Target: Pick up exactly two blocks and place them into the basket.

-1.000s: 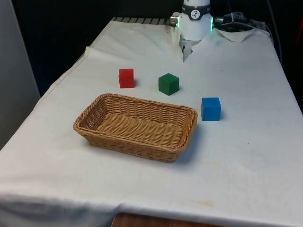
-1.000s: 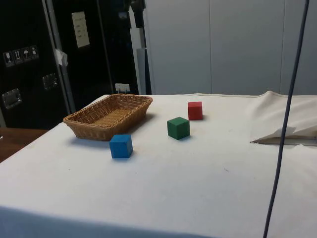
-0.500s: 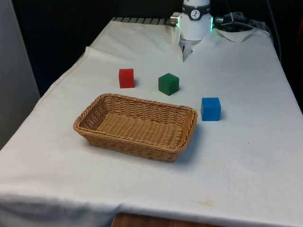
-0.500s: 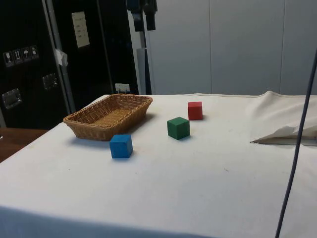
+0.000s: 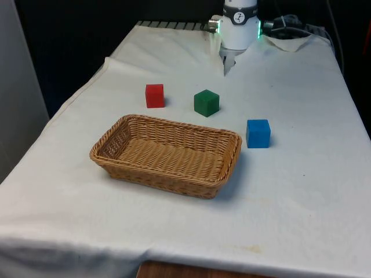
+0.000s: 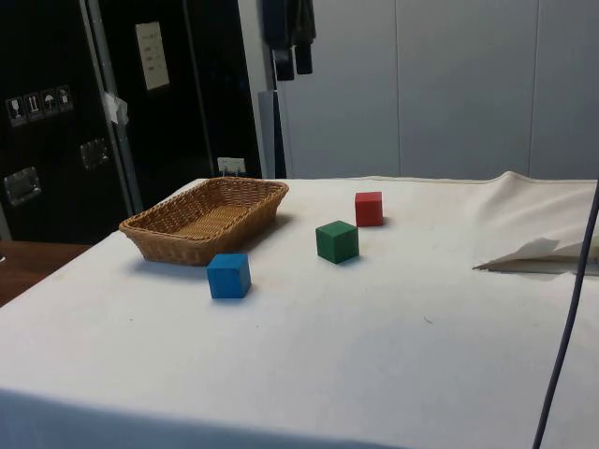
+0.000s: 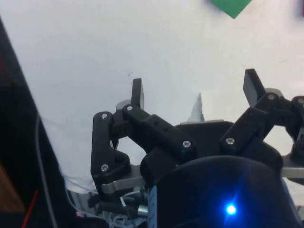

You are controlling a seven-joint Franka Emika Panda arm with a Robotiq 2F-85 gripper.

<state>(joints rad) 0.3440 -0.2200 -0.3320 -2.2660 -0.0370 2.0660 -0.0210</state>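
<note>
White cloth: 3 blocks beside basket; gripper spread, high.

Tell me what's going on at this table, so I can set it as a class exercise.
A robot arm is about to move blocks into a basket, but none has been picked up. The gripper hangs open and empty, high above the cloth. The red block, green block and blue block all sit on the cloth beyond the basket, apart from each other. The basket holds nothing.
</note>
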